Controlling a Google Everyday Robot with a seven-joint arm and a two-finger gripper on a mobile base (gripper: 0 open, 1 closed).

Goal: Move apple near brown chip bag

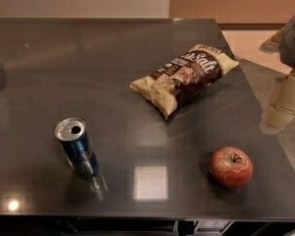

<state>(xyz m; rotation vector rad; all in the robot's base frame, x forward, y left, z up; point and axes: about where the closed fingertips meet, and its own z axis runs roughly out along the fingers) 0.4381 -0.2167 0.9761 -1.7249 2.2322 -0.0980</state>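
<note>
The red apple (pixel 231 167) with yellowish patches and a short stem stands on the dark table (pixel 88 73) at the front right. The brown chip bag (pixel 187 77), dark brown and cream with white "Salt" lettering, lies flat further back, right of centre, well apart from the apple. My gripper (pixel 281 104) hangs at the right edge of the view, just off the table's right side, above and to the right of the apple and holding nothing that I can see.
A blue-and-silver drink can (pixel 76 146) stands upright, opened, at the front left. The table's front edge runs along the bottom and its right edge slants close past the apple. A wall lies behind the table.
</note>
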